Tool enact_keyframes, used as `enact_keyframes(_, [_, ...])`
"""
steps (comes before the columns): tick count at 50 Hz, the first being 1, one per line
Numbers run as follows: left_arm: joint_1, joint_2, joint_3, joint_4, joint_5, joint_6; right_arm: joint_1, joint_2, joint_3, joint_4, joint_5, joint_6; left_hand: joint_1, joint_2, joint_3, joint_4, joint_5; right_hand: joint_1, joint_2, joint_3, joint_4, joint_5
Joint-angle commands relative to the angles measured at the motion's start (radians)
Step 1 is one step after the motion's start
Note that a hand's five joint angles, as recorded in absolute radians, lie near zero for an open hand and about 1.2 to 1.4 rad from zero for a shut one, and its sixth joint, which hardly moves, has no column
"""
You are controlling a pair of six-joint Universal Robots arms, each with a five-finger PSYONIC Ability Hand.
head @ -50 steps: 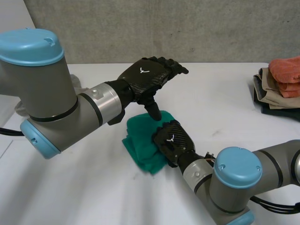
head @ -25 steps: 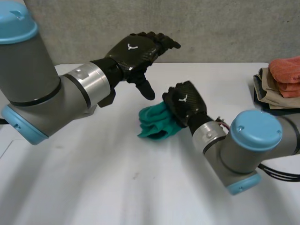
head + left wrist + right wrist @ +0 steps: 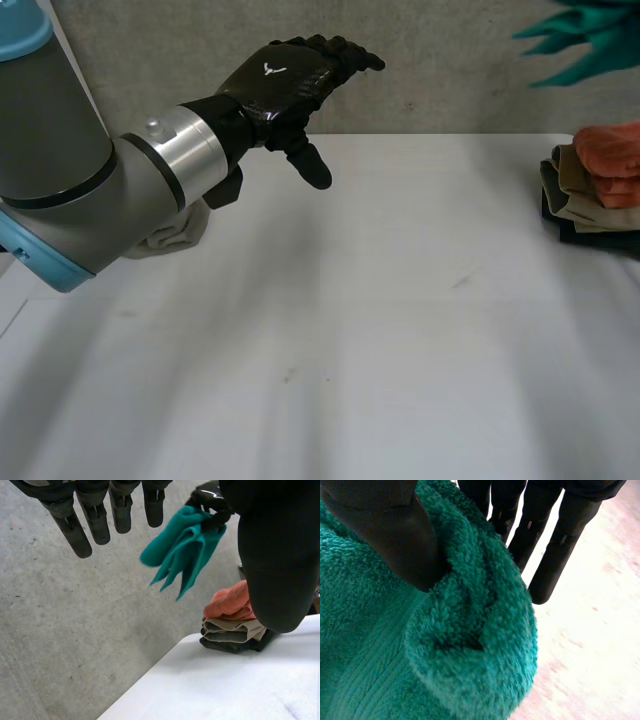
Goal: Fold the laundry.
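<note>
Half a second on from lifting off the counter [image 3: 400,330], swinging the green towel [image 3: 575,40] high toward the folded stack [image 3: 600,185] with the right hand [image 3: 385,535] clamping a bunched fold, keeping the left hand [image 3: 285,85] hovering slack-fingered and empty, probably nearing the stacking step.

I was in a place that looked like a robot test lab, not a home. A plain white table [image 3: 400,330] filled the lower part of the frame. Behind it, across the top, stood a bare wall of rough grey concrete [image 3: 450,60]. My left arm [image 3: 90,190], a grey machine part with light-blue caps, came in from the left. At the right edge lay a small pile of folded clothes [image 3: 590,190].
</note>
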Motion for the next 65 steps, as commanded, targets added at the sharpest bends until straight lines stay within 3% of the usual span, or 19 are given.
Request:
enact_keyframes(1, [-0.006, -0.004, -0.01, 0.001, 0.001, 0.0, -0.172, 0.148, 0.001, -0.043, -0.147, 0.009, 0.0, -0.017, -0.022, -0.012, -0.031, 0.337, 0.231, 0.214, 0.196, 0.283])
enact_keyframes(6, [-0.015, -0.012, -0.021, 0.001, 0.001, 0.0, -0.263, 0.292, 0.038, -0.029, -0.295, -0.016, 0.0, -0.017, -0.022, -0.012, -0.031, 0.337, 0.231, 0.214, 0.196, 0.283])
enact_keyframes(13, [-0.029, -0.018, -0.027, 0.0, 0.001, 0.002, -0.332, 0.277, 0.114, -0.029, -0.334, -0.065, 0.003, -0.014, -0.019, -0.009, -0.028, 0.337, 0.231, 0.214, 0.196, 0.283])
enact_keyframes(17, [-0.037, -0.019, -0.024, 0.001, 0.001, 0.002, -0.346, 0.197, 0.164, -0.027, -0.331, -0.043, 0.003, -0.014, -0.019, -0.009, -0.028, -0.877, -0.983, -1.0, -1.018, -0.931])
enact_keyframes(22, [-0.047, -0.015, -0.025, 0.0, 0.001, 0.0, -0.346, 0.082, 0.21, -0.026, -0.336, 0.021, 0.003, -0.014, -0.019, -0.009, -0.028, -0.885, -0.991, -1.007, -1.025, -0.939])
enact_keyframes(28, [-0.067, -0.009, -0.027, 0.0, -0.001, 0.0, -0.352, 0.044, 0.24, -0.017, -0.333, 0.098, 0.003, -0.014, -0.019, -0.009, -0.028, -0.885, -0.991, -1.007, -1.025, -0.939])
enact_keyframes(32, [-0.083, -0.007, -0.036, -0.003, -0.001, -0.001, -0.369, 0.015, 0.295, 0.051, -0.333, 0.112, 0.003, -0.014, -0.019, -0.009, -0.028, -0.885, -0.991, -1.007, -1.025, -0.939])
enact_keyframes(35, [-0.089, -0.004, -0.051, 0.0, -0.001, -0.001, -0.41, -0.086, 0.338, 0.173, -0.319, 0.096, 0.003, -0.014, -0.019, -0.009, -0.028, -0.885, -0.991, -1.007, -1.025, -0.939])
enact_keyframes(39, [-0.09, 0.011, -0.055, 0.0, -0.001, -0.003, -0.487, -0.157, 0.345, 0.37, -0.261, 0.002, 0.003, -0.014, -0.019, -0.009, -0.028, -0.885, -0.991, -1.007, -1.025, -0.939])
enact_keyframes(42, [-0.092, 0.027, -0.053, 0.005, 0.001, -0.011, -0.528, -0.168, 0.331, 0.453, -0.143, -0.193, 0.003, -0.014, -0.019, -0.009, -0.028, -0.885, -0.991, -1.007, -1.025, -0.939])
enact_keyframes(44, [-0.092, 0.036, -0.052, 0.014, 0.001, -0.017, -0.541, -0.171, 0.31, 0.448, -0.06, -0.347, 0.003, -0.014, -0.019, -0.009, -0.028, -0.885, -0.991, -1.007, -1.025, -0.939])
enact_keyframes(47, [-0.083, 0.066, -0.044, 0.049, -0.006, -0.049, -0.53, -0.176, 0.273, 0.407, 0.009, -0.456, 0.006, -0.011, -0.016, -0.006, -0.025, -0.885, -0.991, -1.007, -1.025, -0.939])
enact_keyframes(51, [-0.061, 0.128, -0.035, 0.101, -0.061, -0.099, -0.455, -0.209, 0.239, 0.307, 0.023, -0.418, 0.006, -0.011, -0.016, -0.006, -0.025, -0.885, -0.991, -1.007, -1.025, -0.939])
enact_keyframes(55, [0.008, 0.185, -0.029, 0.121, -0.159, -0.11, -0.36, -0.32, 0.282, 0.182, 0.011, -0.283, 0.009, -0.009, -0.013, -0.003, -0.022, -0.885, -0.991, -1.007, -1.025, -0.939])
enact_keyframes(59, [0.146, 0.214, -0.033, 0.118, -0.223, -0.093, -0.222, -0.409, 0.392, 0.076, -0.02, -0.184, 0.033, 0.015, 0.011, 0.02, 0.002, -0.885, -0.991, -1.007, -1.025, -0.939])
enact_keyframes(60, [0.222, 0.214, -0.044, 0.11, -0.237, -0.066, -0.152, -0.415, 0.435, 0.041, -0.044, -0.165, 0.033, 0.015, 0.011, 0.02, 0.002, -0.885, -0.991, -1.007, -1.025, -0.939])
enact_keyframes(65, [0.414, 0.191, -0.108, 0.069, -0.237, 0.112, 0.079, -0.409, 0.562, 0.034, -0.089, -0.197, 0.024, 0.006, 0.002, 0.012, -0.007, -0.885, -0.991, -1.007, -1.025, -0.939])
